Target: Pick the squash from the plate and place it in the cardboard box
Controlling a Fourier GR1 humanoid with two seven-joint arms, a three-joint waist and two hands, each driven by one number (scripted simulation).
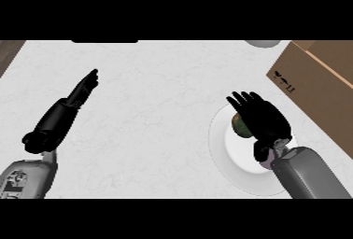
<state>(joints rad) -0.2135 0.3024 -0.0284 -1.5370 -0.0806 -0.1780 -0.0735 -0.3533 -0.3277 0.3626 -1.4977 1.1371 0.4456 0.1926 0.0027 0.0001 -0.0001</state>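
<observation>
At the counter's left side, the left robot hand rested, fingers straight, holding nothing. Further right, the right robot hand spread wide over the squash, which lay on the white plate beside the cardboard box. Closing off-centre could roll the rounded squash away.

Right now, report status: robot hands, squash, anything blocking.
Left robot hand open, off at left. Right robot hand open over squash, on plate. Nothing between plate and cardboard box.
</observation>
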